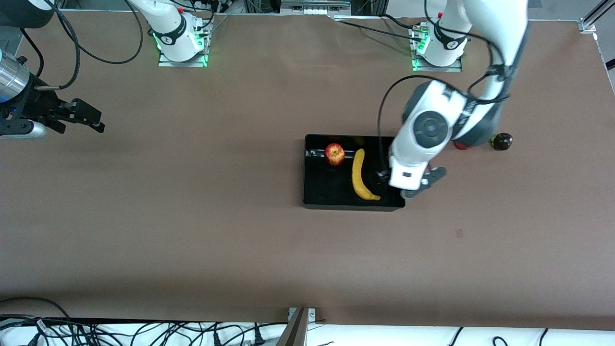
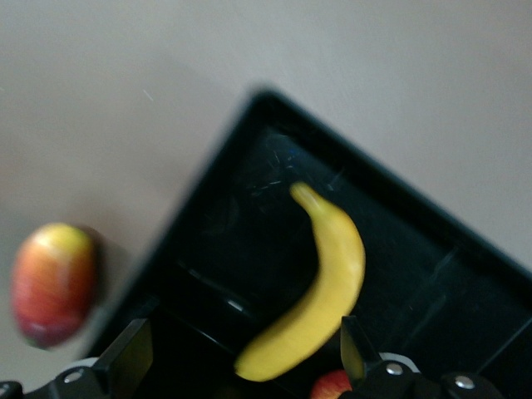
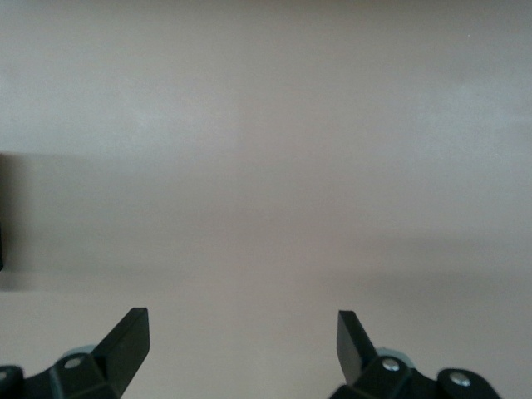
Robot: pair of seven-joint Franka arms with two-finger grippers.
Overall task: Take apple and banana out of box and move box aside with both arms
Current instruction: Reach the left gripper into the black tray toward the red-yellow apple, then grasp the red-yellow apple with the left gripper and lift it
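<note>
The black tray (image 1: 326, 192) lies mid-table. The red apple (image 1: 334, 154) and the yellow banana (image 1: 361, 175) lie inside it, side by side and apart. My left gripper (image 1: 424, 184) is open and empty, up over the tray's edge toward the left arm's end. In the left wrist view the banana (image 2: 320, 291) lies on the tray floor (image 2: 249, 216) between my open fingers (image 2: 125, 357), and a bit of the apple (image 2: 332, 386) shows at the frame's edge. My right gripper (image 1: 98, 120) is open and empty over bare table at the right arm's end; the right wrist view (image 3: 241, 341) shows only table.
A red-yellow mango (image 2: 51, 283) lies on the table just outside the tray; in the front view it is mostly hidden under the left arm (image 1: 462, 145). A dark round fruit (image 1: 501, 141) lies farther toward the left arm's end.
</note>
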